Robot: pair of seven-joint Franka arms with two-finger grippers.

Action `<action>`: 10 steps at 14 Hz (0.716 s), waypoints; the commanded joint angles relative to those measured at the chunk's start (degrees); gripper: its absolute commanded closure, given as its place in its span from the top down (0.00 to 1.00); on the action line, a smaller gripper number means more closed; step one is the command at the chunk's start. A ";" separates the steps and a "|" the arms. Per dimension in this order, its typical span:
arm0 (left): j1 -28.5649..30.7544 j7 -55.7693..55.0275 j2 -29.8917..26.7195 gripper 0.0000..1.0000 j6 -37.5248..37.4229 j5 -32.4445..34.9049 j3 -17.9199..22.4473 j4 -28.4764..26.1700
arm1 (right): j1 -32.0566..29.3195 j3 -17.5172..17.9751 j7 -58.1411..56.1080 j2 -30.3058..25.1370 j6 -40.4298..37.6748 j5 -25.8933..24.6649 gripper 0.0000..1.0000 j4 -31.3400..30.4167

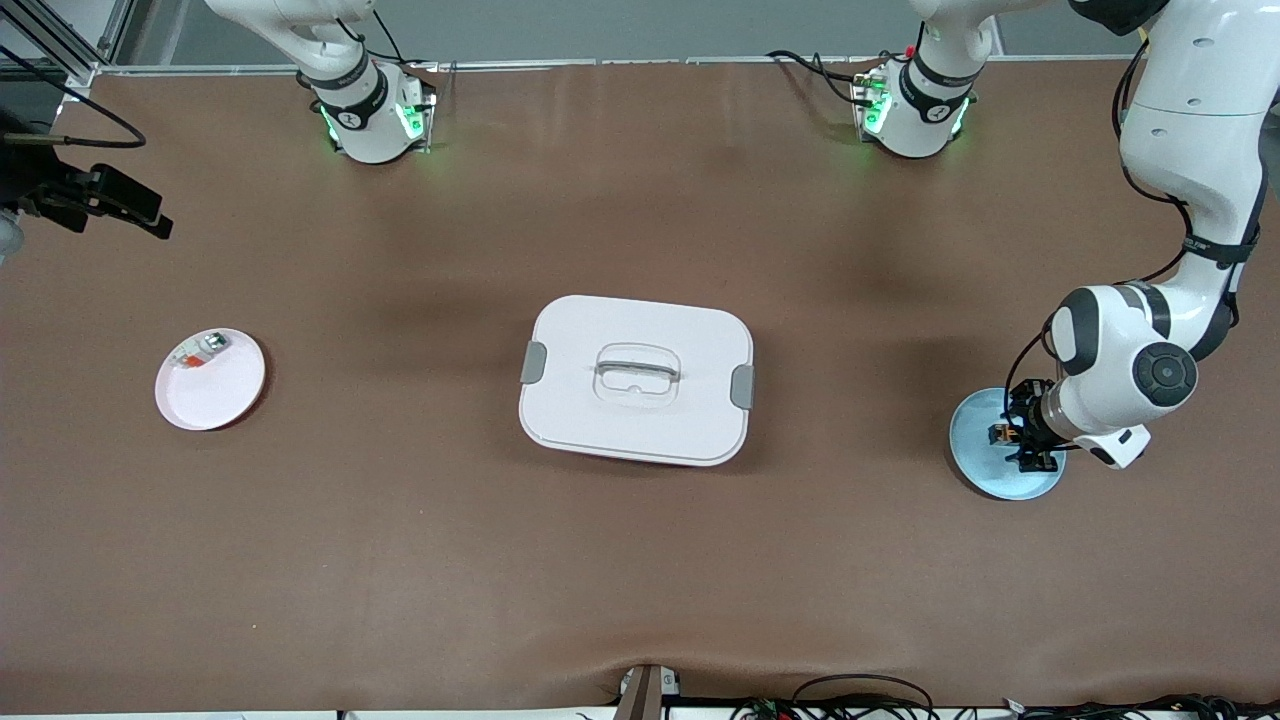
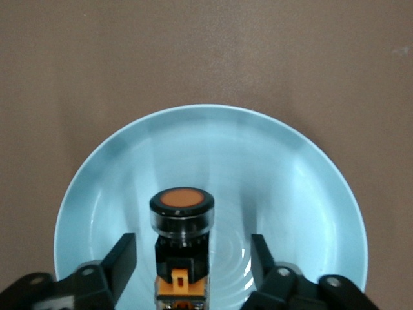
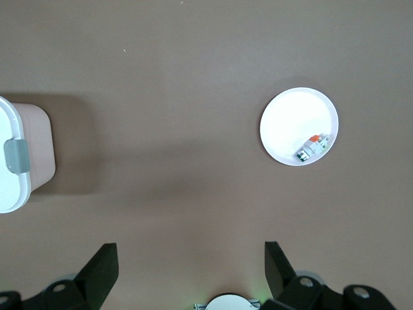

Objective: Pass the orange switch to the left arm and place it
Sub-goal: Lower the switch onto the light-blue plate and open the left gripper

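The orange switch (image 1: 1000,433) lies on its side in a blue plate (image 1: 985,470) at the left arm's end of the table. In the left wrist view the switch (image 2: 181,223) shows its round orange cap and black body. My left gripper (image 1: 1025,435) is low over that plate (image 2: 290,168), open, with one finger on each side of the switch and gaps between; it shows the same in the left wrist view (image 2: 192,248). My right gripper (image 1: 150,215) waits open and empty, up over the right arm's end of the table (image 3: 190,258). The white box (image 1: 637,380) stands mid-table.
A pink plate (image 1: 210,385) at the right arm's end holds a small silver and red-orange part (image 1: 200,352); both show in the right wrist view, plate (image 3: 293,123) and part (image 3: 310,147). The box's end with a grey clip (image 3: 13,155) shows there too.
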 commanded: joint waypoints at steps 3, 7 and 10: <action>-0.36 -2.99 -0.89 1.00 -0.74 1.63 -0.37 2.20 | -0.62 0.21 0.90 -2.91 1.23 0.12 1.00 -3.28; -0.36 -2.91 -2.38 1.00 -4.67 1.54 -0.72 3.86 | -0.71 0.30 0.90 -3.09 1.23 0.20 1.00 -3.45; -0.53 -0.81 -4.93 1.00 -6.02 1.54 -1.07 3.17 | -0.71 0.39 0.90 -4.40 2.63 0.20 1.00 -5.47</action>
